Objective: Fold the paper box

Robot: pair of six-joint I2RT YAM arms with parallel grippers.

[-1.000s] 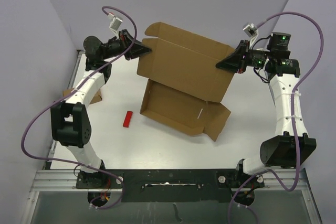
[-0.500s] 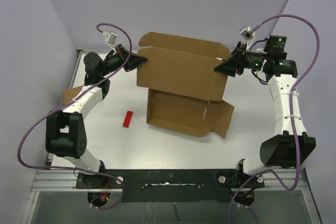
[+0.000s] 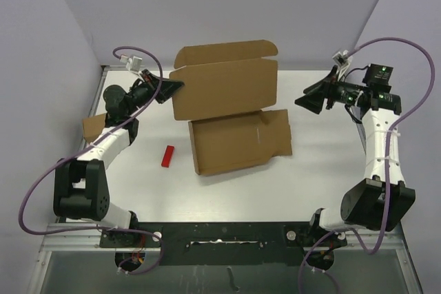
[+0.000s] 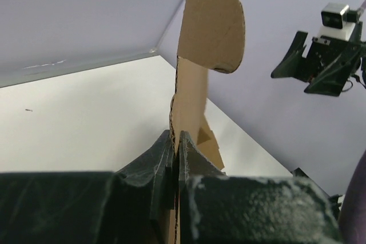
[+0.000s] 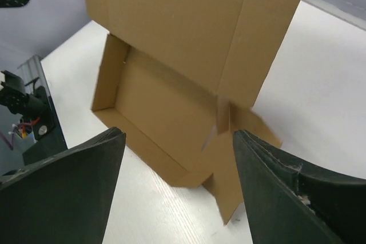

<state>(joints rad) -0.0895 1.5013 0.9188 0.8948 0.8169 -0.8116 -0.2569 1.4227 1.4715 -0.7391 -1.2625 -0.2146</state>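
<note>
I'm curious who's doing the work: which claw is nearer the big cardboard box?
Left. The left gripper is shut on the paper box at its left edge; the right gripper hangs open off its right side, not touching.

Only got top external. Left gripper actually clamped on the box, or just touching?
Observer: Left wrist view: left gripper is shut on the paper box, cardboard edge pinched in it.
Operator: Right one holding anything?
Observer: Right wrist view: right gripper is open, nothing in it; the box lies ahead, clear of it.
Operator: Tip grip or deep?
Observer: Left wrist view: deep; cardboard shows along the gripper's whole visible gap.
</note>
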